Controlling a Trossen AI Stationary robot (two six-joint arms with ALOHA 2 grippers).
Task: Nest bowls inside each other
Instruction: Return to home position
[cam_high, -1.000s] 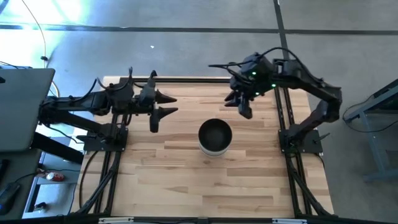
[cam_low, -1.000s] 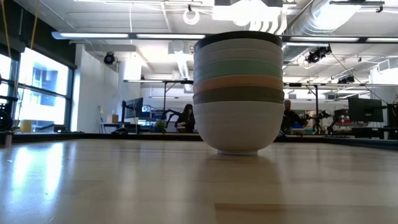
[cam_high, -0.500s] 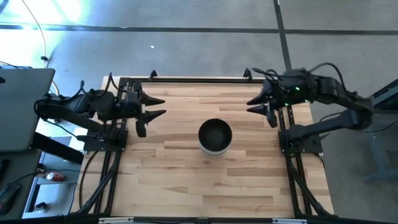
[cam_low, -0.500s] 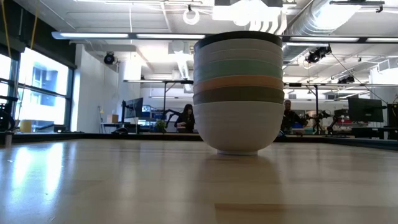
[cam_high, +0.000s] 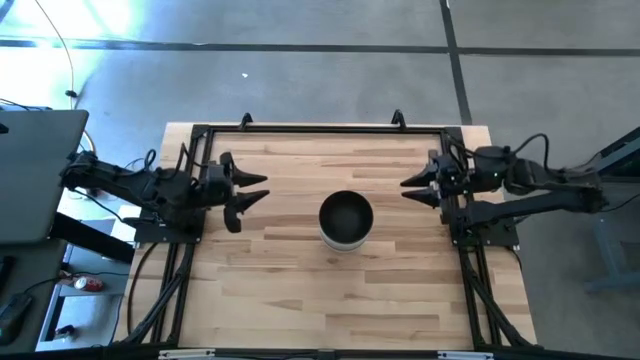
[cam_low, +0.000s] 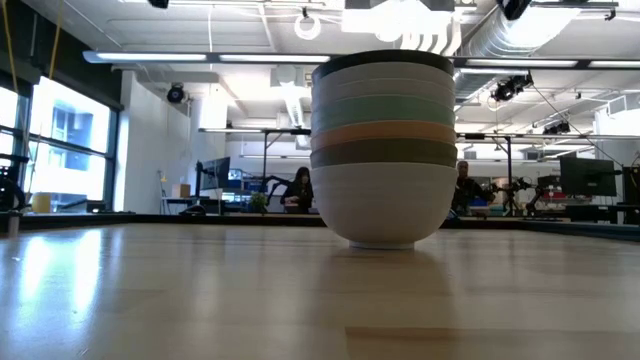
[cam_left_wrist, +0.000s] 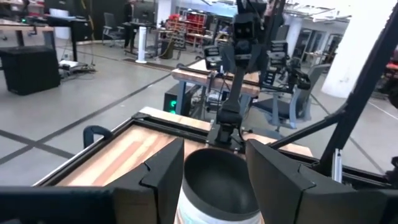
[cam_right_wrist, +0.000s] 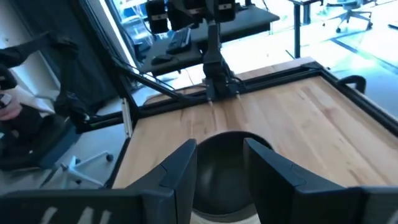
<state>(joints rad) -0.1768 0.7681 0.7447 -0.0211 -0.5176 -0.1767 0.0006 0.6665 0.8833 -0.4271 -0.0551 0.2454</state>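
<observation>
The bowls (cam_high: 346, 220) stand nested in one stack at the middle of the table, the lowest white bowl resting on its foot (cam_low: 383, 240). Seen from the side, the stack (cam_low: 383, 150) shows a black rim on top, then pale, mint, peach and olive bands. My left gripper (cam_high: 257, 187) hovers open near the left edge, pointing level at the stack. My right gripper (cam_high: 408, 189) hovers open near the right edge, facing the stack from the other side. Each wrist view shows the black bowl (cam_left_wrist: 217, 180) (cam_right_wrist: 224, 162) between that gripper's own fingers, farther off.
A black metal frame (cam_high: 320, 128) runs along the table's far edge and down both sides. Bare wood (cam_high: 330, 300) lies between the stack and the near edge. A person (cam_low: 300, 188) sits at a desk in the room beyond.
Both arms have drawn back from the table's middle and sunk lower. My right gripper went from above the far middle toward the right edge and tipped up to near level. My left gripper went toward the left edge. The stack has kept still.
</observation>
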